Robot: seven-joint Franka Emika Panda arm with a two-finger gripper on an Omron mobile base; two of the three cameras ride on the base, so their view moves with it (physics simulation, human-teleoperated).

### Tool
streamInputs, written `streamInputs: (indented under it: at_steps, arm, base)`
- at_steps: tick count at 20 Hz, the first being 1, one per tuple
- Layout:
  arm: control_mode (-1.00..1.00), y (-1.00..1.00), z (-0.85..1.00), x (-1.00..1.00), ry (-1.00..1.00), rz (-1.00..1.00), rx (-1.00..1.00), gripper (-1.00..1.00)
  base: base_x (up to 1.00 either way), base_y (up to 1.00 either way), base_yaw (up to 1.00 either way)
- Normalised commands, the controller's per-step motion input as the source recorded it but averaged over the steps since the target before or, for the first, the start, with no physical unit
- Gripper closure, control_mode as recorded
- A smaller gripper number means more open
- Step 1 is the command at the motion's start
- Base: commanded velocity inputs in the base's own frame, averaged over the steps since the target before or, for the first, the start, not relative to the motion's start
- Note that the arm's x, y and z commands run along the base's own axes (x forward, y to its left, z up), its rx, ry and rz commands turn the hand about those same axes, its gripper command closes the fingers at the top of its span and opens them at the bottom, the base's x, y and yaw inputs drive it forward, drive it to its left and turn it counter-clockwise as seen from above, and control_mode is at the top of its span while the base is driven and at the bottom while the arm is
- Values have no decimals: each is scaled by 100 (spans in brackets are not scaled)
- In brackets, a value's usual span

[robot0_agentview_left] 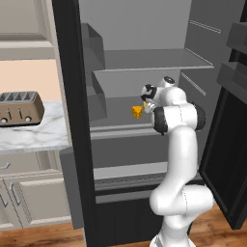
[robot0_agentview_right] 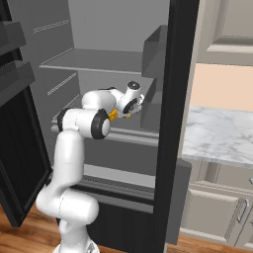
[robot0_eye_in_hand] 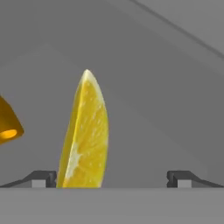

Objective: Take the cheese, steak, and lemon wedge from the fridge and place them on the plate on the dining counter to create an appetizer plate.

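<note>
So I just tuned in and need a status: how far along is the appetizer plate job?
Done: the fridge stands open. In hand: the open gripper brackets the lemon wedge, not yet gripped; the cheese sits beside it on the shelf. Left: carrying all three foods to the plate.

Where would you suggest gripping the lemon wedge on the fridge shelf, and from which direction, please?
Probably across its thin flat faces, near the thick middle. In the hand view the lemon wedge stands on edge between the open gripper tips, nearer one of them, so come straight ahead along the hand's line, shifted to centre it and clear of the cheese.
</note>
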Motion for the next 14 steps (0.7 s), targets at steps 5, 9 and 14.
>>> streamInputs:
  at_steps: [5,9,14]
  arm:
    - [-100,70,-100,10,0,10,-6,-100]
    - [-100,74,-100,3,-1,9,-6,-100]
    - [-100,75,-100,-24,-12,5,-9,100]
  base:
    - [0,0,0]
    - [0,0,0]
    - [0,0,0]
